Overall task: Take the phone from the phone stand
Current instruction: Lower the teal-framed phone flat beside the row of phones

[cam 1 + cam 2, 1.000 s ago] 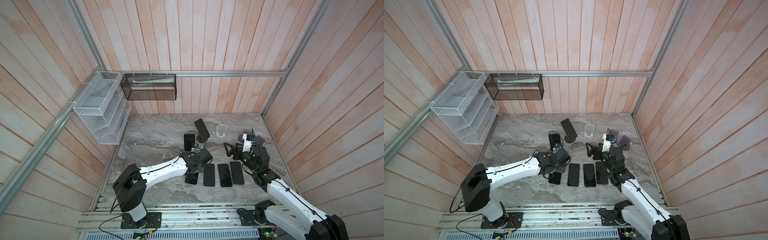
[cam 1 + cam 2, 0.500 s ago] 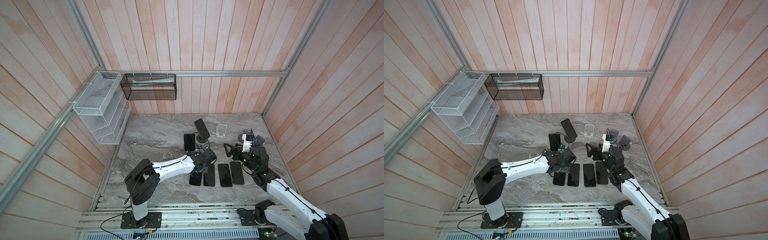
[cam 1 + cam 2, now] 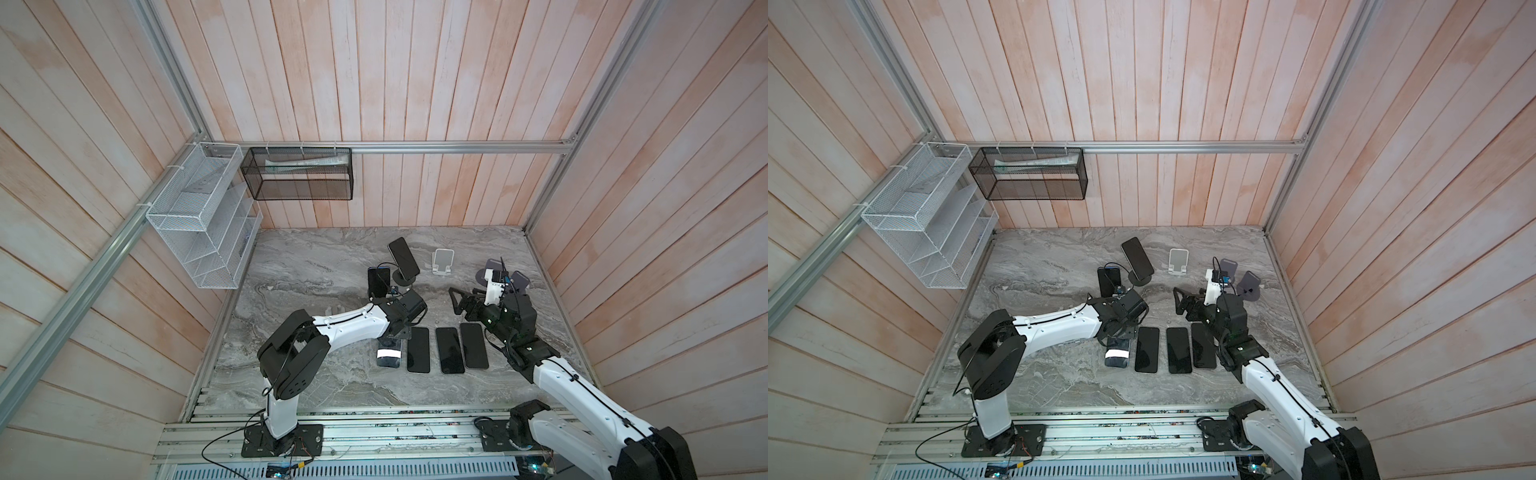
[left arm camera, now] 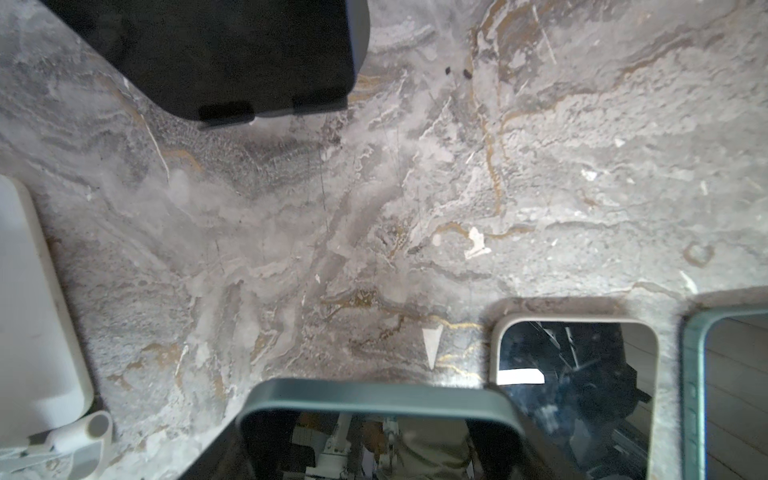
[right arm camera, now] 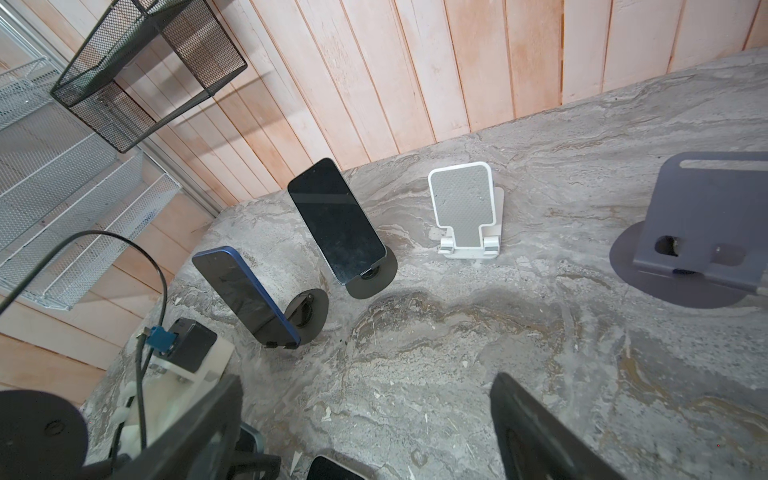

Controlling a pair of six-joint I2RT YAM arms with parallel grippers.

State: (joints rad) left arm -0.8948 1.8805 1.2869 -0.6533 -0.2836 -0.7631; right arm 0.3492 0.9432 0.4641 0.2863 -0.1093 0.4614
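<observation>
right wrist: blue phone (image 5: 245, 299) likely stiff, slick; pinch its long edges. right jaws gape, left jaws hold teal phone (image 4: 374, 395).

Left gripper (image 3: 397, 332): jaws hidden in both top views, but holding a phone. Phone (image 3: 390, 356) at its 6 o'clock, half covered.

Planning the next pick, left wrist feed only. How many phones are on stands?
Observer: One, a blue-edged phone, on a dark stand.
Operator: Right gripper busy?
Observer: No. The right gripper is open and holds nothing.
Operator: Row on the table?
Observer: Three flat phones lie side by side. The left gripper holds a fourth.
</observation>
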